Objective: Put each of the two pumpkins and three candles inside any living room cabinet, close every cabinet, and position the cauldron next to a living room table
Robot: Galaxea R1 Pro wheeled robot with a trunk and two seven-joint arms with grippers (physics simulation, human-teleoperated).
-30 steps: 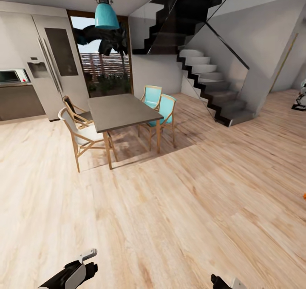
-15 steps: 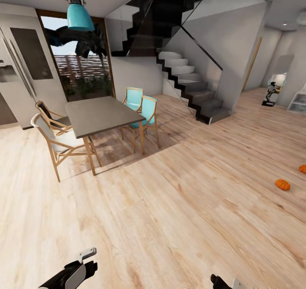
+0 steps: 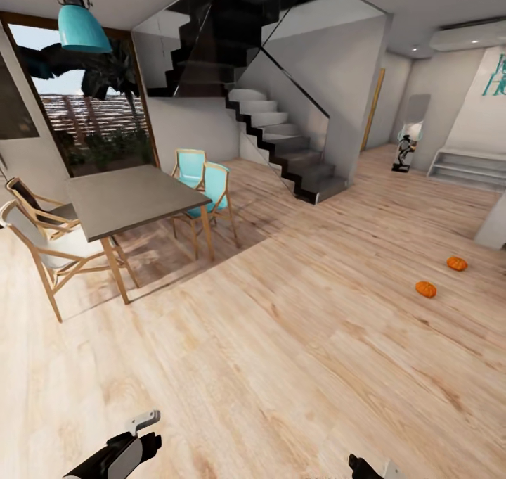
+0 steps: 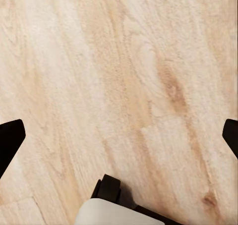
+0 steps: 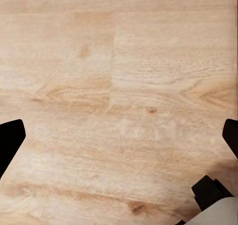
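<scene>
Left gripper was spread wide, empty, dark fingertips at both edges of the wrist view with bare floor between; in the head view it hung low at the frame bottom, arm tucked. Right gripper was likewise spread and empty over plain planks, just its tip poking in at the head view's lower edge. Nothing held, nothing near either hand. Two pumpkins sat on the floor well off to the right, the second a little farther back, close to each other and apart from any furniture. Dining table with chairs stood left, stairs behind, a pale low shelf at the far right wall. Candles, cabinet and cauldron couldn't be made out here. Step in hand looked like transit toward the pumpkins, task barely started. To do it well: probably turn the base to bring the pumpkins to the view centre, drive up until the nearer one is within reach, keep arms tucked while rolling, stop short so the wheels don't knock it. Then lower one open gripper from above; the ribbed round shape may roll, so close around its widest part.
</scene>
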